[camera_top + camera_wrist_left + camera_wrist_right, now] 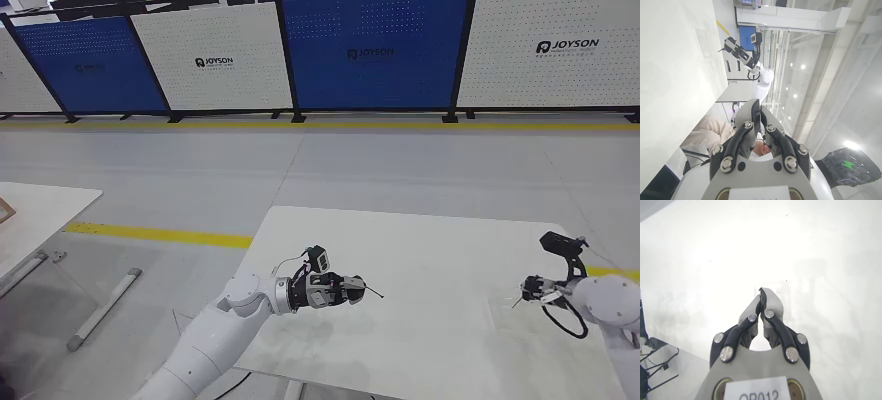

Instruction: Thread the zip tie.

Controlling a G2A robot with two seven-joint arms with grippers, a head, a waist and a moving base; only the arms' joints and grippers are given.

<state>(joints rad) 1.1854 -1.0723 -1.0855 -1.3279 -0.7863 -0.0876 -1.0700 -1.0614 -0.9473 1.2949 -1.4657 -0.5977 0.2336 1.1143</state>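
A white table [440,250] takes up the centre of the top view. The left gripper [356,289] hangs over the table's lower left part and the right gripper [527,291] over its right edge, well apart, with white tabletop between them. The left gripper's fingers are pressed together on the zip tie [372,293], a thin black strip that sticks out of the fingertips toward the right of the frame. In the left wrist view the same gripper [760,108] has its ribbed pads [755,111] closed face to face. The right gripper [761,297] is likewise pinched shut on a short dark piece [760,289], of which only a tip shows past the fingers. I cannot tell whether it is a second tie. Beyond the table a yellow floor line [160,235] crosses the grey floor. Blue and white perforated panels [375,55] line the top of the frame, and a second white table [40,215] sits at the left edge.
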